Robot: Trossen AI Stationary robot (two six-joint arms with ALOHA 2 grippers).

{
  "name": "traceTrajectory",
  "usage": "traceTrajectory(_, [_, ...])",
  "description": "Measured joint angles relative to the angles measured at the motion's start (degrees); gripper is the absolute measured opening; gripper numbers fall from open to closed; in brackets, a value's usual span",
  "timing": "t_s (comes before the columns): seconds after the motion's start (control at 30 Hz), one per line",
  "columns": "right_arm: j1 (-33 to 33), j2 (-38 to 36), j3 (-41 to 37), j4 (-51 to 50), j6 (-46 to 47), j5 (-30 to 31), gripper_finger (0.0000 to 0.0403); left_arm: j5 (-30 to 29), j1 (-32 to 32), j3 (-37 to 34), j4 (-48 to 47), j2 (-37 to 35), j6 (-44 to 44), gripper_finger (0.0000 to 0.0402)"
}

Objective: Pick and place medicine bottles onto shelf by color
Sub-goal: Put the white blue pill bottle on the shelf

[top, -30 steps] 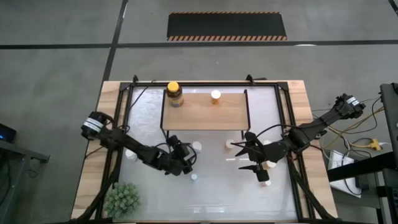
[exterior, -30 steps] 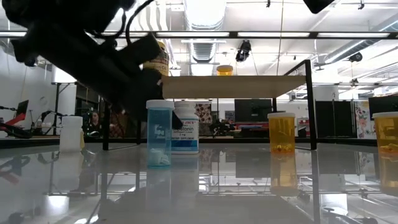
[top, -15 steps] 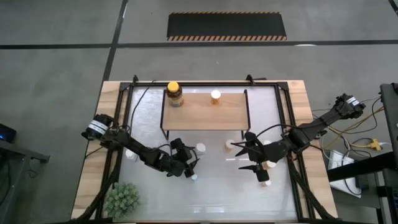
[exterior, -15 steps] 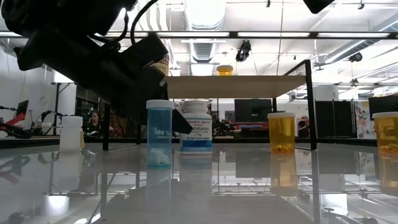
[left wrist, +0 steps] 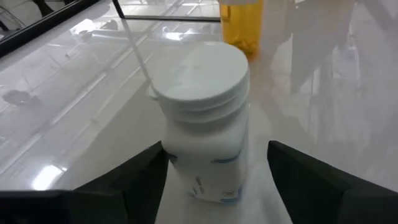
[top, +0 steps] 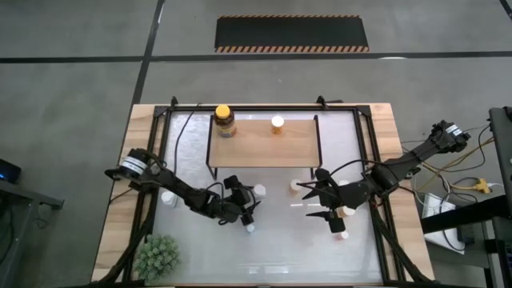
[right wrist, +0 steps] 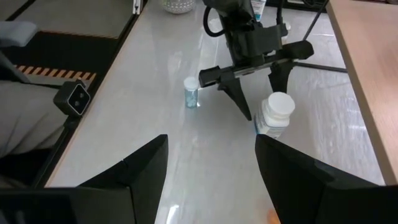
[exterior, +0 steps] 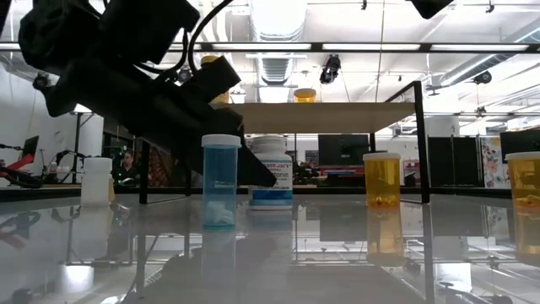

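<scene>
Left wrist view: left gripper [left wrist: 214, 186] wide open, a finger on each side of the white bottle [left wrist: 204, 127], not pinching yet. Bottle upright on the glossy table [left wrist: 81, 124], orange bottle [left wrist: 242, 25] beyond it.

High view: same gripper [top: 250, 202] sits in front of the shelf [top: 262, 142], just left of table centre, with the white bottle [top: 259, 191] between its tips. Small blue vial [top: 250, 227] stands just beside it, nearer the front edge. Right gripper [top: 314, 200] waits, spread open, right of centre; nothing between its fingers. On the shelf already: amber jar [top: 225, 122] and one orange bottle [top: 278, 123].

Change since a second ago: the left arm has slid rightward and forward, from short of the white bottle to straddling it. In the low view the bottle [exterior: 272, 169] shows further right behind the blue vial [exterior: 220, 179] than before, so it may have been nudged along. Right arm unchanged, shelf contents unchanged.

Meaning, as a judgement: approach done, grasp comes next; closing should secure the white bottle. Risk: clipping the blue vial on lift.
</scene>
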Motion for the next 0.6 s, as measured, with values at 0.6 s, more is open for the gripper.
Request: traceTrajectory(0.6, [0.01, 1.46, 0.00, 0.17, -0.63, -0.01, 0.0231, 0.29, -0.56, -0.01, 0.81, 0.19, 0.24, 0.0131])
